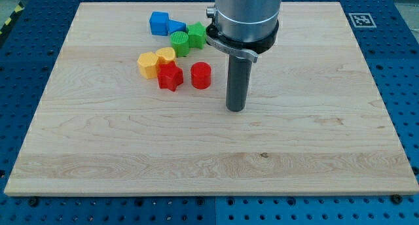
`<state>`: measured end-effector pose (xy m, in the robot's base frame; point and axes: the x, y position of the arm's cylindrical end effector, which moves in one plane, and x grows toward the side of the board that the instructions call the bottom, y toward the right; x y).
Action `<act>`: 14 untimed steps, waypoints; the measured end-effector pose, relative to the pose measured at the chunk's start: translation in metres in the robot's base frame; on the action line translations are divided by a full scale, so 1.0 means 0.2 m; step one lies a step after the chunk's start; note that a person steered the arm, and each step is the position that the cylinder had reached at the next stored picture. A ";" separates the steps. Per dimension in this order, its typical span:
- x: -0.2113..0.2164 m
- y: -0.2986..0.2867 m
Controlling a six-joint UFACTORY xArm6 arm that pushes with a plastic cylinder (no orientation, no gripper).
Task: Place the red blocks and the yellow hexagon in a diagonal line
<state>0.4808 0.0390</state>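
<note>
A red star-shaped block (169,76) and a red cylinder block (201,75) lie side by side in the board's upper middle. A yellow hexagon block (148,65) touches the red star's upper left, with a second yellow block (165,55) just right of it. My tip (236,108) rests on the board to the lower right of the red cylinder, a short gap apart, touching no block.
A green cylinder (179,42) and a green star (196,35) sit above the yellow blocks. Two blue blocks (159,23) (176,27) lie near the board's top edge. The wooden board (196,153) sits on a blue perforated table.
</note>
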 end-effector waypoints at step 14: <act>-0.40 -0.45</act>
<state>0.4003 -0.0506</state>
